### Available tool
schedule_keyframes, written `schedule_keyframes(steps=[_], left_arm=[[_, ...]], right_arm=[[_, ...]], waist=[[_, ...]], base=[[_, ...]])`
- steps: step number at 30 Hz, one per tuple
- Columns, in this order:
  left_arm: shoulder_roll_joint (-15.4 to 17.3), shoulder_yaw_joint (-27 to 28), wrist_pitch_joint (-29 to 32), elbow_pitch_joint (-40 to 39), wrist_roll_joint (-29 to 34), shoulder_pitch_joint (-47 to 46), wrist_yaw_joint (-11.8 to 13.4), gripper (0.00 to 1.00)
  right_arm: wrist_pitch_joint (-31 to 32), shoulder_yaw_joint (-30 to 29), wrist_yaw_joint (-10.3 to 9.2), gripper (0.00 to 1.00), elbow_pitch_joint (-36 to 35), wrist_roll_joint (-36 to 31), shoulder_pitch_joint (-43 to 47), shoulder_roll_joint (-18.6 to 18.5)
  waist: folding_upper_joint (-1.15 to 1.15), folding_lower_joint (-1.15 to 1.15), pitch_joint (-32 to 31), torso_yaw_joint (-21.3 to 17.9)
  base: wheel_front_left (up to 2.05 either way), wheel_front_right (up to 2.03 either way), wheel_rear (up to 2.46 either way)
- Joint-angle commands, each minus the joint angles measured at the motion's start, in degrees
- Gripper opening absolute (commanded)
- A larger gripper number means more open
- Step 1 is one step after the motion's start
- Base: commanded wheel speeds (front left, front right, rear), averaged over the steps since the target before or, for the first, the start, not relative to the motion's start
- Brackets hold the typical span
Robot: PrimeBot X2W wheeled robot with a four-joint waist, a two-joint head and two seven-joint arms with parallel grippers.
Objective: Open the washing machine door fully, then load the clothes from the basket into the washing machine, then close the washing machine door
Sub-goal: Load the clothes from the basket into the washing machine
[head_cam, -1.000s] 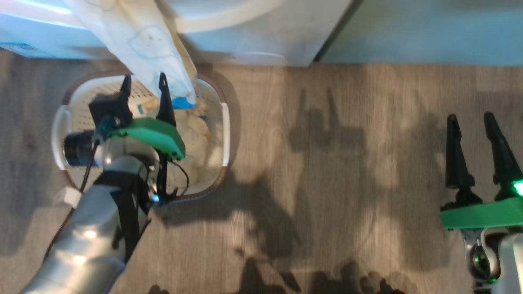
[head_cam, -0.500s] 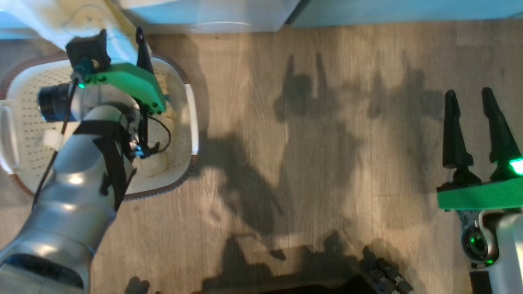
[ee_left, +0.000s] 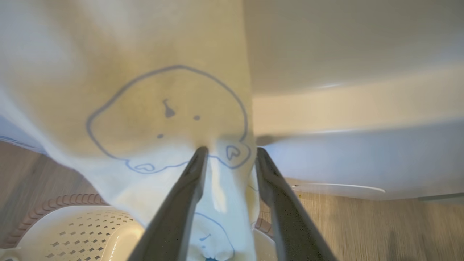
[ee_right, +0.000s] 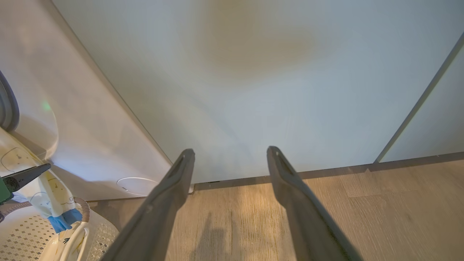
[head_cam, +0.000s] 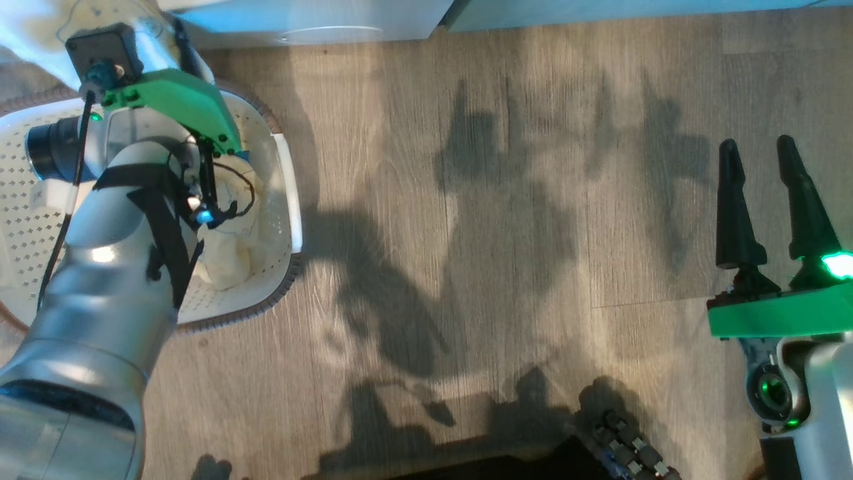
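Now the left tool (ee_left: 230,149), lifted above the basket (head_cam: 288,200), straddles the dangling clothes (ee_left: 163,108), fingers apart, so a grasp seems next. The right tool (head_cam: 756,143) is likewise apart.

Head camera looks steeply down on the cream perforated plastic basket (head_cam: 26,227). Left wrist camera, close above it, faces the white washing machine (ee_left: 362,156). Right wrist camera, farther aside, shares both.

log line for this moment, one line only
left gripper: open at hanging garment | right gripper: open above floor | basket: clothes inside
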Motion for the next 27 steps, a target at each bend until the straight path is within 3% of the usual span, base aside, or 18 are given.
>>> schedule_keyframes(steps=[1, 3, 4, 14, 27], left_arm=[[1.35, 1.48, -0.94, -0.40, -0.41, -1.24, 0.50, 0.59], [1.26, 1.60, -1.47, 0.52, -0.49, -1.89, 0.48, 0.12], [1.20, 1.65, -1.76, 0.95, -0.54, -2.13, 0.41, 0.00], [0.14, 1.58, -3.36, 3.85, -1.05, -3.07, -0.06, 0.00], [0.37, 0.17, -3.65, -4.61, -0.39, 1.96, 0.58, 0.00]], right_arm=[[-0.54, 1.16, -0.16, 1.00, -1.37, 0.69, 0.61, -0.11], [-0.54, 1.28, -0.16, 1.00, -1.35, 0.87, 0.57, -0.11], [-0.54, 1.31, -0.16, 1.00, -1.33, 0.95, 0.57, -0.11], [-0.54, 0.76, -0.16, 1.00, -1.11, 1.21, 0.68, -0.11], [-0.54, -1.00, -0.16, 1.00, -1.76, -1.15, 2.01, -0.11]], waist=[[0.00, 0.00, 0.02, -0.05], [0.00, 0.00, 0.02, -0.20], [0.00, 0.00, 0.01, -0.24], [0.00, 0.00, -0.34, 0.81], [0.00, 0.00, -2.67, 6.06]], base=[[0.00, 0.00, 0.00], [0.00, 0.00, 0.00], [0.00, 0.00, 0.00], [0.00, 0.00, 0.00], [0.00, 0.00, 0.00]])
